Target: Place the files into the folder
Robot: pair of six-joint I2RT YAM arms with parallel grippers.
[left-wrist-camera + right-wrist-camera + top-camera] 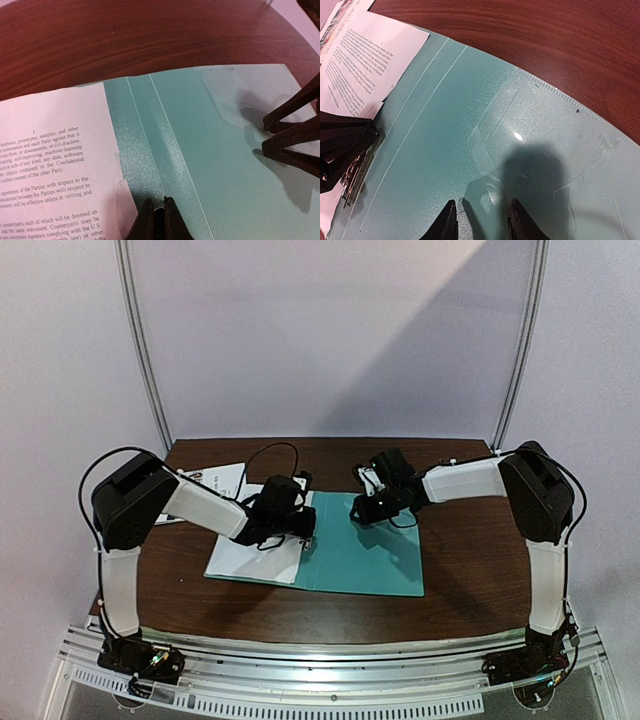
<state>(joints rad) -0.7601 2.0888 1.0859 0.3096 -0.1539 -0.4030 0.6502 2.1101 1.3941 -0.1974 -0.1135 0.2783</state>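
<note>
The teal folder [370, 560] lies open and flat on the brown table; it also shows in the left wrist view [225, 150] and the right wrist view [470, 100]. The white sheet with black text [250, 558] [50, 150] [360, 65] lies on its left half. The colourful sheet [205, 480] [335, 12] lies on the table at the back left. My left gripper [305, 525] [159, 202] is down at the spine, shut on the metal clip [352, 177]. My right gripper [358, 512] [480, 210] is open and empty just above the right half.
A clear plastic pocket [520, 130] is stuck on the folder's right half. The right gripper's fingers [290, 130] show at the right of the left wrist view. Bare brown table [480, 540] surrounds the folder, and white walls stand behind.
</note>
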